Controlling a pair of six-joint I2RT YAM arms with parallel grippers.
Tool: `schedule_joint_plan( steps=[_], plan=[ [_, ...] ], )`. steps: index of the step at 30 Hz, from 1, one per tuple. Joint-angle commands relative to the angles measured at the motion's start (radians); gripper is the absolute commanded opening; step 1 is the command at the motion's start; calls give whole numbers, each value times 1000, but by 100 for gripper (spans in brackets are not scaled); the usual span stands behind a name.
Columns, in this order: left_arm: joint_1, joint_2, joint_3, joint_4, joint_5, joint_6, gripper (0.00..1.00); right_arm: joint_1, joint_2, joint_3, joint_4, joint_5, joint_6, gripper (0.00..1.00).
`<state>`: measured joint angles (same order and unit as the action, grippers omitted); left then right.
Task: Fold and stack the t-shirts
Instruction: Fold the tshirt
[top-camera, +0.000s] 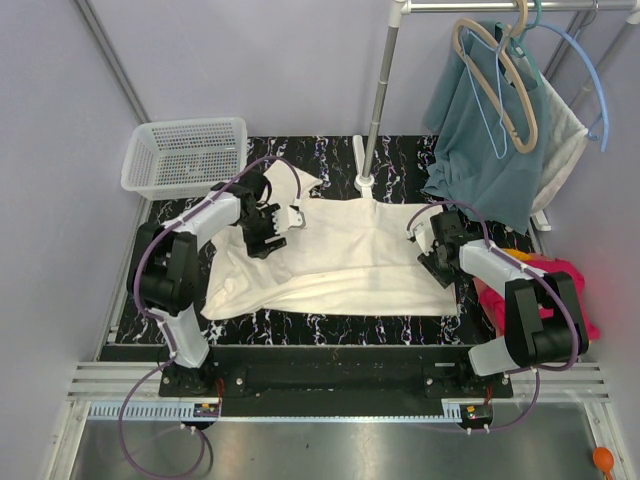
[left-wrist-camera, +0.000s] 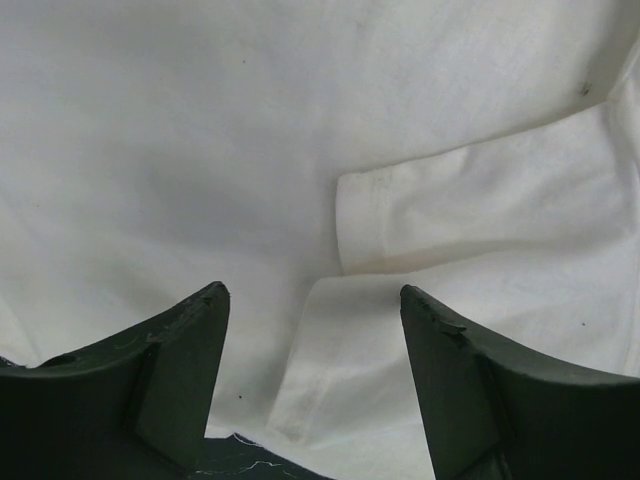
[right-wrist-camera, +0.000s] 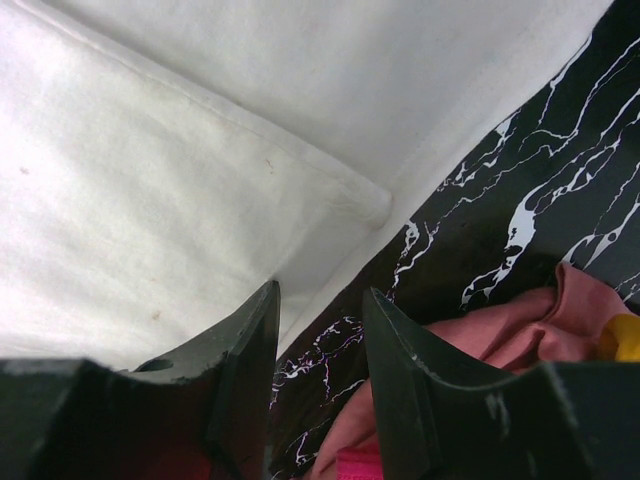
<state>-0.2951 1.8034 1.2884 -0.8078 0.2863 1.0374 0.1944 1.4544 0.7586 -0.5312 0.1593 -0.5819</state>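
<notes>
Basket (top-camera: 186, 123) only overhead; pink t-shirt (right-wrist-camera: 500, 340) beside right gripper (right-wrist-camera: 320, 290), wrist view.

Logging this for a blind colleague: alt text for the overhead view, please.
A cream t-shirt lies spread on a black marbled table, the left pincer over its left part, the right pincer at its right edge. A white basket sits back left; pink clothing lies far right.

Black marbled tabletop (top-camera: 400, 165). At far left corner, white mesh basket (top-camera: 185, 155), upright. At far right, teal garment (top-camera: 480, 160) hung among hangers (top-camera: 520, 100) on a rack; rack pole (top-camera: 380, 100) near the middle.
</notes>
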Motion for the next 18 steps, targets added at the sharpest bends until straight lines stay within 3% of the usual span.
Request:
schedule_joint_plan(
  steps=[1, 9, 18],
  plan=[
    [5, 23, 45, -4, 47, -13, 71, 10, 6, -15, 37, 6, -6, 46],
    [-6, 30, 69, -7, 120, -46, 70, 11, 24, -28, 59, 2, 4, 46],
    [-29, 60, 42, 12, 53, -54, 65, 13, 23, -56, 73, 8, 1, 46]
  ],
)
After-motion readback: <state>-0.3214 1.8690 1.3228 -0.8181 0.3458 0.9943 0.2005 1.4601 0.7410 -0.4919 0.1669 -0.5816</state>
